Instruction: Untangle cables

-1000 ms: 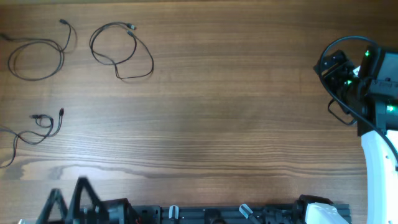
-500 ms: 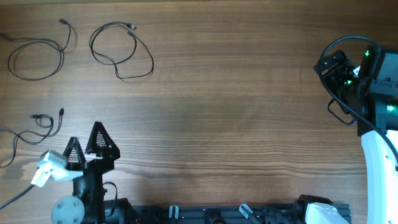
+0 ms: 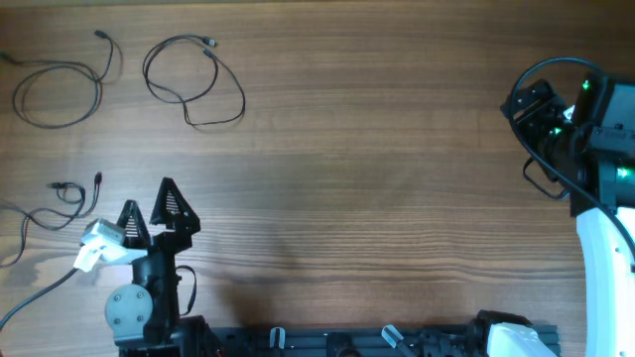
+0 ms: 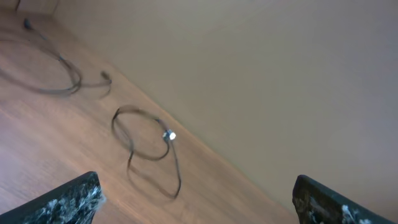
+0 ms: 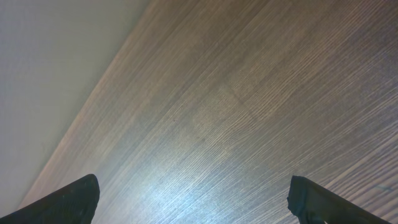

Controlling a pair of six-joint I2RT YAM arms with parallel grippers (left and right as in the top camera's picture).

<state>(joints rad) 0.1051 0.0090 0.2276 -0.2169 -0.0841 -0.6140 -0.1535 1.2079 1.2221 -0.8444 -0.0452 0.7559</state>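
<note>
While your left gripper (image 3: pixel 148 194) hangs spread by the near-left edge | right gripper (image 5: pixel 196 200) spread, at the right edge | cables (image 3: pixel 194 83) lie as three separate loops along the left side | broad table (image 3: pixel 377 198) between arms

My left arm (image 3: pixel 149 280) rises from the bottom left of the overhead view. The left gripper (image 3: pixel 151 208) points away from the base, its two black fingers spread wide with nothing between them. My right arm (image 3: pixel 605 238) sits folded at the far right, green lights on its wrist, and the right gripper (image 5: pixel 198 200) is likewise spread and empty, one fingertip in each lower corner of the wrist view.
</note>
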